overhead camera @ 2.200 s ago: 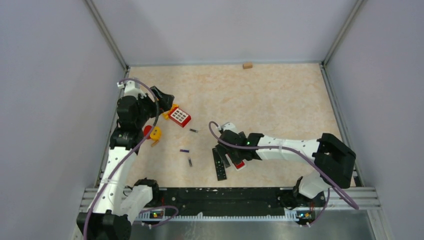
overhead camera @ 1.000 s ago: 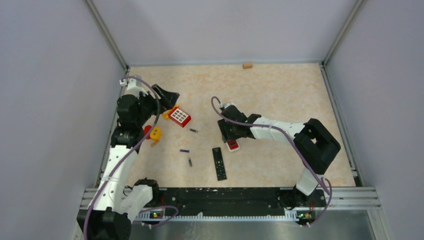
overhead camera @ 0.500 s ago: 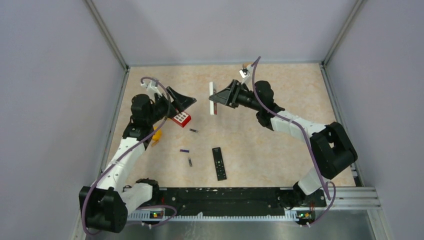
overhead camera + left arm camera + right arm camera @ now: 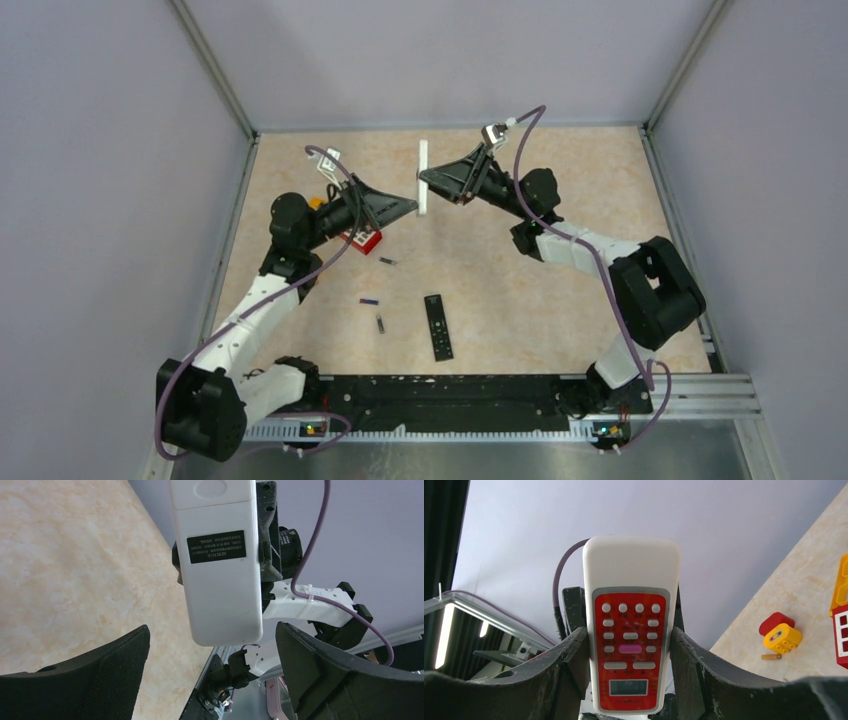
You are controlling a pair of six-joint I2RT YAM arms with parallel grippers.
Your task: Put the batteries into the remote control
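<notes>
I'm looking at the back of the white remote [image 4: 220, 565], and it's showing a black label [image 4: 216, 546] with rows of white print, all coming through too small to read. On its front, the red keypad [image 4: 630, 640] is carrying tiny marks beside the buttons, and those are blurring out too.

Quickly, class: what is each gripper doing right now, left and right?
Left gripper: open, fingers spread either side of the white remote, not touching it.
Right gripper: shut on the white remote.
</notes>
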